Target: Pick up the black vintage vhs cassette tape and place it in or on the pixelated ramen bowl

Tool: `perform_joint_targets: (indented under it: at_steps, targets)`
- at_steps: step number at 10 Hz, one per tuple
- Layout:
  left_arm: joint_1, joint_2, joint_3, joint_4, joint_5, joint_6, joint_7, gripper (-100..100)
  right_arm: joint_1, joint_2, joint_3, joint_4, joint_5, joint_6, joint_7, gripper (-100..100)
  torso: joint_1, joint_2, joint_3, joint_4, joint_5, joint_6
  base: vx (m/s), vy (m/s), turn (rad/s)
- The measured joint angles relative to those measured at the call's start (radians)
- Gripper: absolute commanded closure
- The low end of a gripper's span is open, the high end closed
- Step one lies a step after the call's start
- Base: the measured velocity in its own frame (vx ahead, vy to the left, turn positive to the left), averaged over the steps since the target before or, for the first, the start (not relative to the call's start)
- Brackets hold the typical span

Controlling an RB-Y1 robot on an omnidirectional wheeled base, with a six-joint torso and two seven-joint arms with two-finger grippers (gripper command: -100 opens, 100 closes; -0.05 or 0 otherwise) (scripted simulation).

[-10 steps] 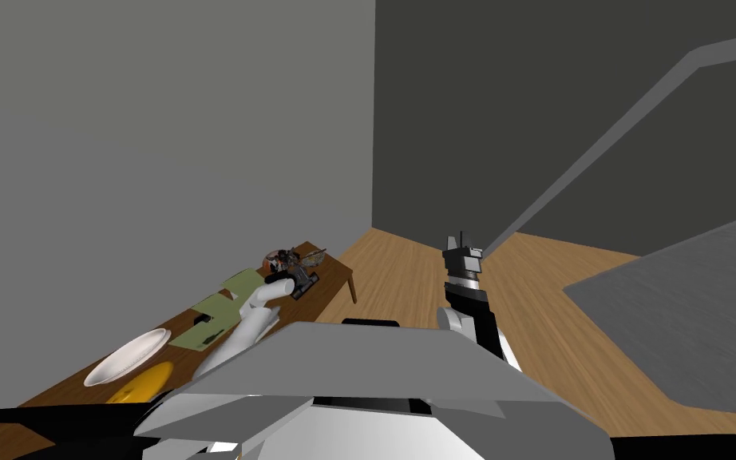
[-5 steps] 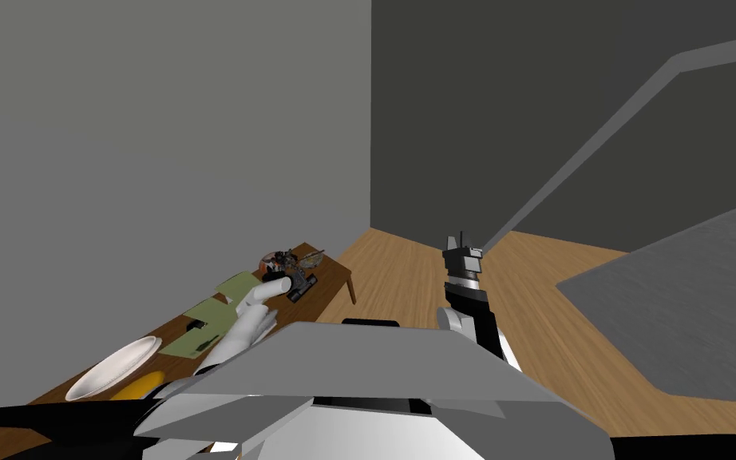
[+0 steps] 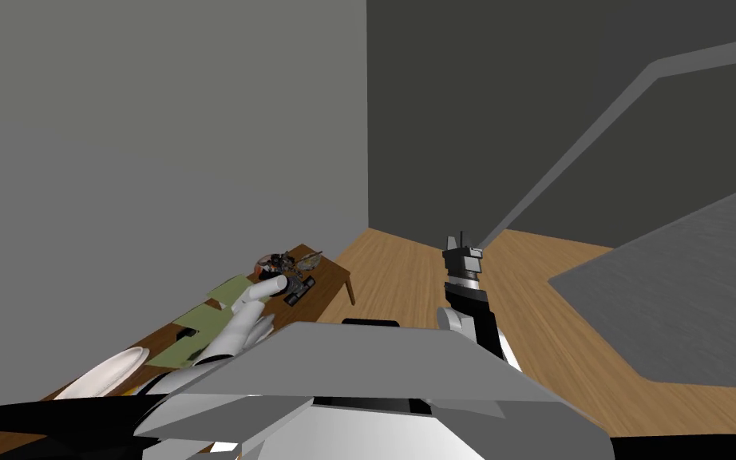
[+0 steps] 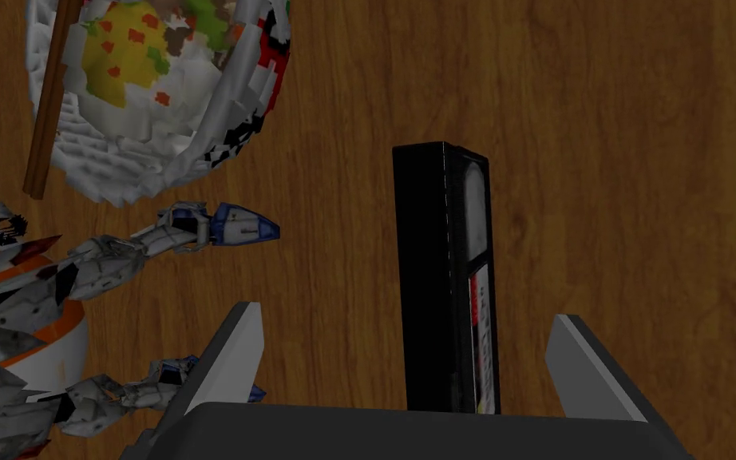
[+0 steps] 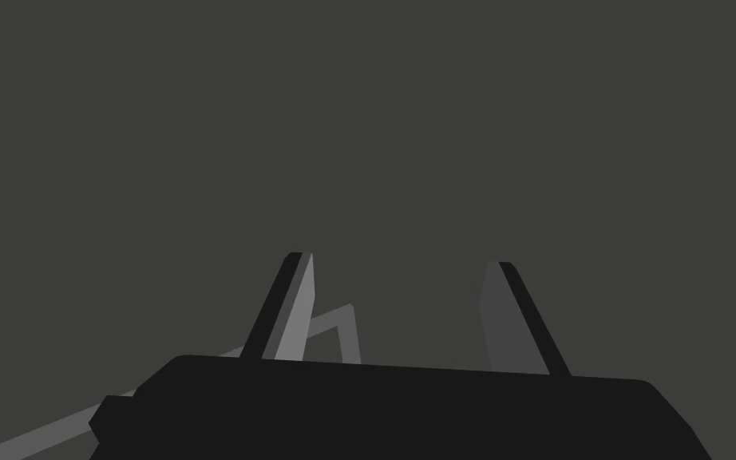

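Holding the left gripper above the wooden table, fingers spread wide and empty, straddling the black cassette without touching it. Reads as standing on a long narrow edge, though hard to judge from straight above. Near the ramen bowl, with a toy mecha figure just beside the bowl-side finger. Likely a stiff, light plastic shell with smooth faces: best pinched squarely across the two broad sides near mid-length to stop it twisting. Right gripper raised, fingers apart, empty.

Table bare one side of cassette; toy figure (w/ bowl) opposite.
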State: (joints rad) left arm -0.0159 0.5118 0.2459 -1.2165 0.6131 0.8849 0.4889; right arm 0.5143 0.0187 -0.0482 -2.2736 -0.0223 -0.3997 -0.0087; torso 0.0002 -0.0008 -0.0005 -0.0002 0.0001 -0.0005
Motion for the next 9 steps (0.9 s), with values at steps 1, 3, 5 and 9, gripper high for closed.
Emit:
perform_joint_targets:
  at_steps: [1,3,5,9]
  targets:
    - [-0.003,0.006,0.004,0.009,0.007,0.027,0.005,-100,0.0,0.0,0.0,0.0,0.0,0.0,0.0,0,0.0,0.0,0.0,0.0,0.0,0.0,0.013,0.008,-0.057]
    - [-0.018,0.02,0.012,0.041,0.022,0.078,0.018,-100,0.0,0.0,0.0,0.0,0.0,0.0,0.0,0,0.0,0.0,0.0,0.0,0.0,0.0,0.011,0.007,-0.038]
    - [-0.034,0.037,0.023,0.079,0.044,0.125,0.023,-100,0.0,0.0,0.0,0.0,0.0,0.0,0.0,0,0.0,0.0,0.0,0.0,0.0,0.0,0.01,0.008,-0.038]
    - [-0.062,0.071,0.041,0.142,0.08,0.227,0.047,-100,0.0,0.0,0.0,0.0,0.0,0.0,0.0,0,0.0,0.0,0.0,0.0,0.0,0.0,0.011,0.009,-0.046]
